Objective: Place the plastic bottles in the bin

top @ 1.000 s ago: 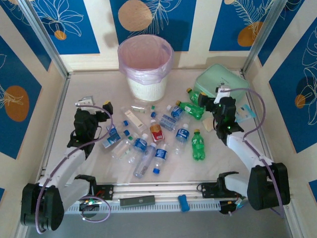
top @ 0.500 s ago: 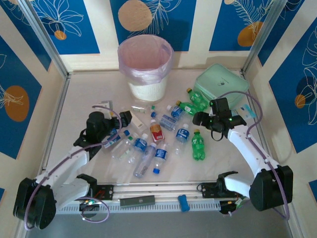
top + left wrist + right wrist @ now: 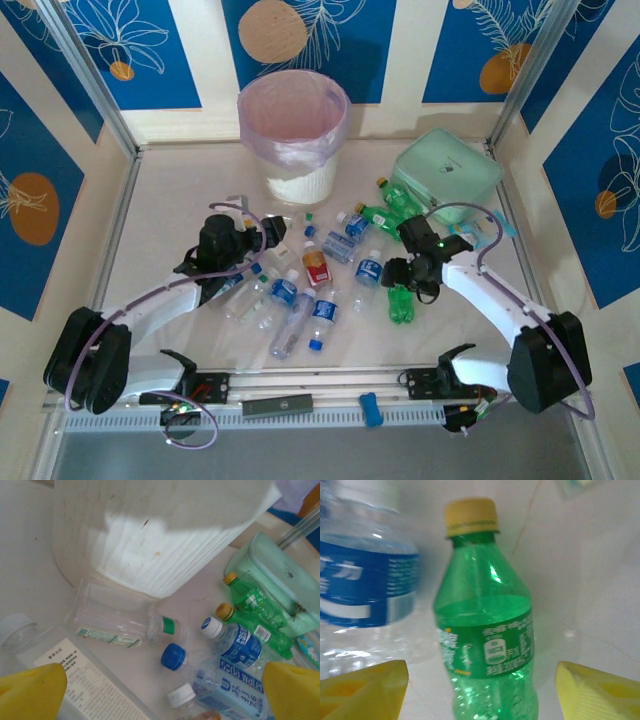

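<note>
The bin (image 3: 297, 178) stands far back on the table (image 3: 170, 190), the plastic bottles (image 3: 316, 268) scattered before it. The left end effector (image 3: 162, 685) hovers spread wide over clear ones; the right end effector (image 3: 482, 692), spread, straddles a green bottle (image 3: 487, 630) without touching it.

Green bottle (image 3: 485, 630) — base cut off below; blue-labelled bottle (image 3: 365, 580) blurred.

A blue-label bottle (image 3: 240, 650) carries white letters, tilted, that look like "POCARI SWEAT"; the lower bottle (image 3: 234, 690) shows "water". The green bottle (image 3: 487, 645) bears white Chinese print too small to read, and the neighbouring bottle (image 3: 360, 587) shows katakana "カ".
</note>
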